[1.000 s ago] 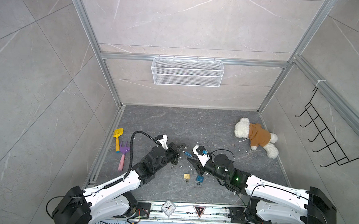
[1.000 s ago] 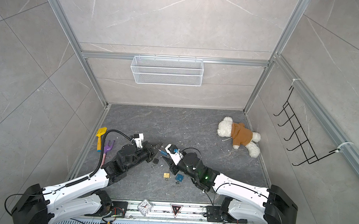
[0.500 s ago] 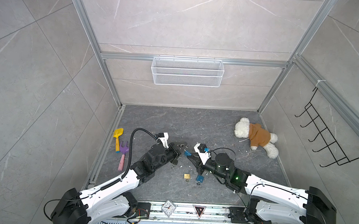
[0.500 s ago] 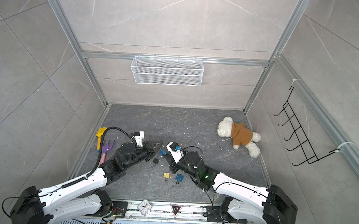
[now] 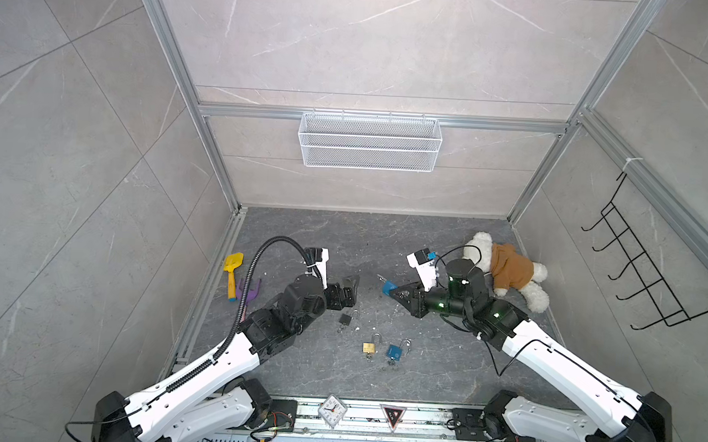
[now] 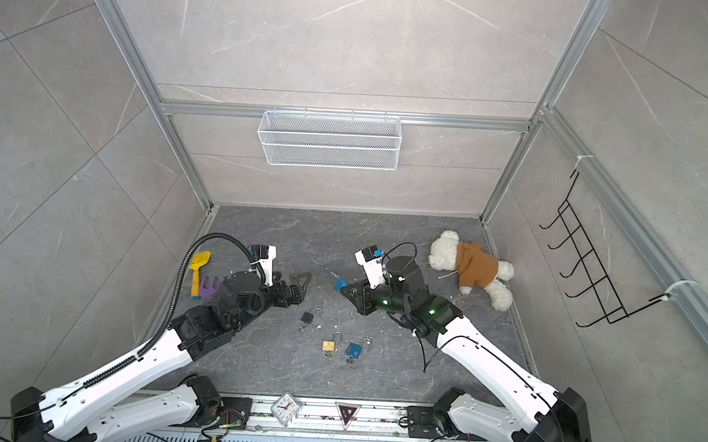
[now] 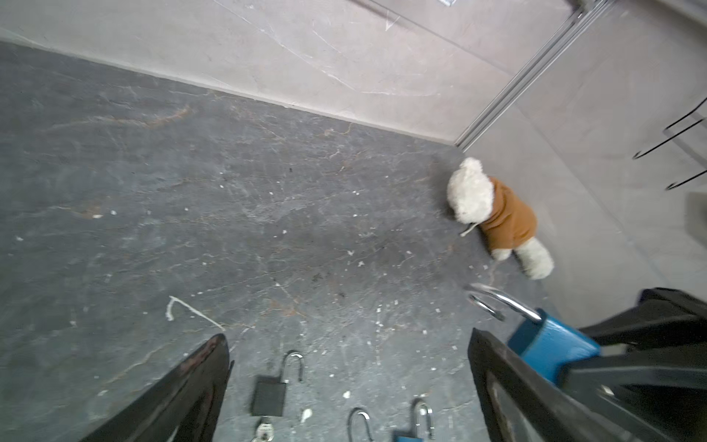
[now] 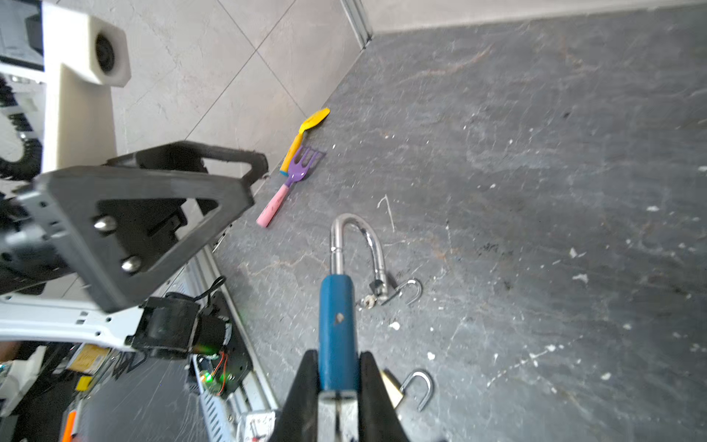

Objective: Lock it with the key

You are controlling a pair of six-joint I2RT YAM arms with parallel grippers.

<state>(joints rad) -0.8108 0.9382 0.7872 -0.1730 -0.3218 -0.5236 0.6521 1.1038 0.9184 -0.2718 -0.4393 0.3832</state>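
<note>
In both top views the right gripper (image 5: 398,293) is clamped tight on the blue lock (image 5: 389,286). The left gripper (image 5: 346,290) faces it, near but not touching, wide open and empty. I think the left one should move in slow and straight while the right one holds steady.

In the left wrist view the blue lock (image 7: 551,344) sits just beside one finger (image 7: 497,382).

In the right wrist view its silver loop (image 8: 354,237) sticks out in front of the right gripper and is not pushed in. I cannot see a key in it.
</note>
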